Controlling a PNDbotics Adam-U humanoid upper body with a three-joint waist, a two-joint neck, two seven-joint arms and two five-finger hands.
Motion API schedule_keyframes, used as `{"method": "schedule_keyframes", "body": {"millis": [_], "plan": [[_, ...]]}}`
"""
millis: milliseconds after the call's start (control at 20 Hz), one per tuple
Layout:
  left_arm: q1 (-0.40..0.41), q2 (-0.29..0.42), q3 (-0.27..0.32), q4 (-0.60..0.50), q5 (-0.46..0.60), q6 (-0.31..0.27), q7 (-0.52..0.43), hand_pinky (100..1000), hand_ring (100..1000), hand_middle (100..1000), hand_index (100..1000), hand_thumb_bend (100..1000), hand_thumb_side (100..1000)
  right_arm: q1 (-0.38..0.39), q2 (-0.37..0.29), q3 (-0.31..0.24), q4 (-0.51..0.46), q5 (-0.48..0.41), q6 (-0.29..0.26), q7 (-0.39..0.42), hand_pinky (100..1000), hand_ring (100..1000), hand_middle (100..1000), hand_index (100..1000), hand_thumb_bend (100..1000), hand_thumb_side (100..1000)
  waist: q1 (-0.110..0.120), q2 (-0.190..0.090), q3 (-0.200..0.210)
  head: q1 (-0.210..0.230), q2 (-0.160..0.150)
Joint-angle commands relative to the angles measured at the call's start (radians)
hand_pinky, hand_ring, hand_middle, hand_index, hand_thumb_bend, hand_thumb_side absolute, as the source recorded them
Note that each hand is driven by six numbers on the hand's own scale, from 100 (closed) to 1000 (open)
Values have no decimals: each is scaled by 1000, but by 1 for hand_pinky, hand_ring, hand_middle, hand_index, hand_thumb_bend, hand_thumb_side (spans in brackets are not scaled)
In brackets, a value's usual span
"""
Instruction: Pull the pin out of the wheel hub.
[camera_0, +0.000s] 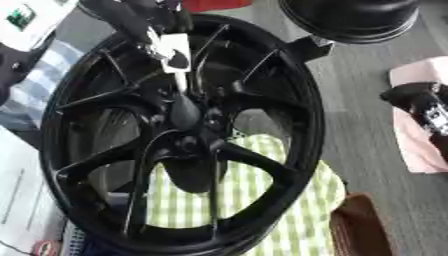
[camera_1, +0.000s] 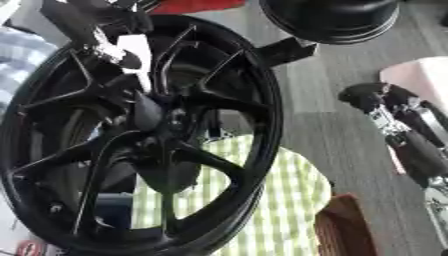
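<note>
Two robot hands appear. The left hand (camera_0: 171, 50) reaches down from the upper left over the wheel (camera_0: 306, 125), its dark fingers extended toward the hub (camera_0: 188, 127); whether they close on anything cannot be told, since black parts merge against the black spokes. A pale, thin shaft, possibly the pin (camera_0: 180, 82), runs from beneath the hand toward the hub, and its lower end is lost among the spokes. The right hand (camera_1: 394, 105) lies well apart at the right edge, over a pink cloth (camera_0: 420, 150); its fingers cannot be made out clearly. The wheel, glossy black with many spokes, stands tilted and fills most of each view. Behind its lower spokes shows a green-and-white checked cloth (camera_0: 254, 200). A second black round object (camera_0: 350, 20) sits beyond the rim at the top. A brown object (camera_0: 359, 230) lies at the lower right.
</note>
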Motion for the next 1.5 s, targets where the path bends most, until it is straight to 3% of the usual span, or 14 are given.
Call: {"method": "schedule_keyframes", "body": {"millis": [50, 400, 450, 700, 850, 1150, 1500], "plan": [[-10, 10, 5, 3, -17, 2, -1, 911, 842, 814, 907, 501, 632, -4, -9, -6, -21, 4, 2, 0, 969, 843, 697, 731, 100, 567, -2, -18, -2, 5, -11], [-5, 11, 8, 9, -28, -1, -1, 909, 840, 812, 905, 497, 628, -1, -8, -7, -21, 3, 4, -2, 969, 843, 697, 731, 100, 568, -2, -19, -1, 7, -10], [-5, 11, 8, 9, -28, -1, -1, 873, 772, 729, 886, 451, 620, -2, -8, -7, -21, 3, 3, -2, 968, 846, 701, 735, 100, 573, -2, -19, -1, 6, -10], [1, 13, 21, 4, -21, 16, -1, 849, 734, 666, 838, 354, 527, -5, -9, -4, -21, 2, -17, 19, 968, 845, 698, 732, 100, 574, -4, -20, 0, 5, -7], [1, 12, 30, -3, -25, 37, -1, 828, 701, 626, 794, 299, 427, -3, -6, -5, -21, 0, -16, 19, 969, 845, 698, 732, 100, 578, -5, -19, -1, 6, -8], [4, 11, 38, -15, -26, 67, -1, 805, 663, 577, 748, 264, 357, -1, -2, -9, -21, -3, -14, 14, 969, 845, 698, 732, 100, 582, -6, -17, -1, 8, -9], [-3, 12, 57, -40, 1, 112, -1, 768, 589, 458, 592, 132, 246, 4, -1, -10, -21, -2, -7, 10, 969, 844, 698, 731, 100, 583, -6, -22, 2, 8, -4]]}}
